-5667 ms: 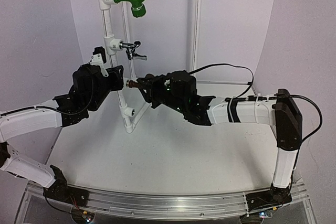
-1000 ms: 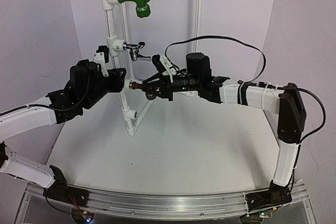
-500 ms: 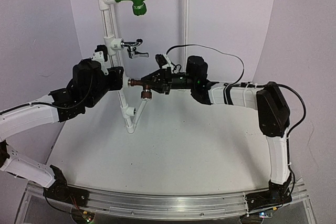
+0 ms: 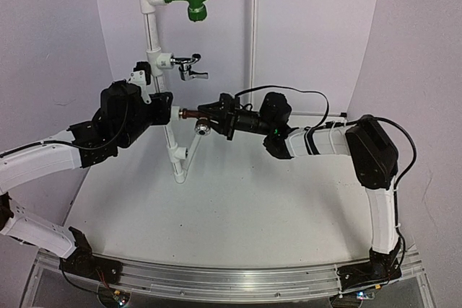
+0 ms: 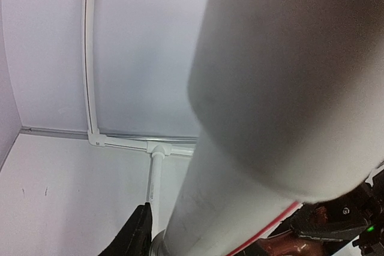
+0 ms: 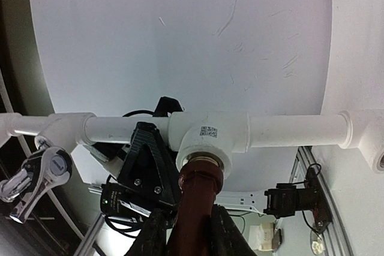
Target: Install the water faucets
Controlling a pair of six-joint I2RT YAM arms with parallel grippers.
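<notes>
The right gripper [image 4: 205,112] is grasping the dark reddish-brown, round-knobbed metal faucet [image 4: 189,113], whose stem is entering the white plastic tee fitting [image 6: 207,139] at the gripper's 9 o'clock. The left gripper [image 4: 164,108] is clenching the smooth white pipe [image 4: 150,32]. The shiny chrome lever faucet [image 4: 189,67] is sitting at 12 o'clock.

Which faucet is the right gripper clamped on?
The reddish-brown faucet, held by the right gripper at the middle tee; the chrome faucet sits ungripped on the tee above.

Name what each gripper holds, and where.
Right gripper: reddish-brown faucet, by its body near the tee. Left gripper: upright white pipe, at that tee's height.
</notes>
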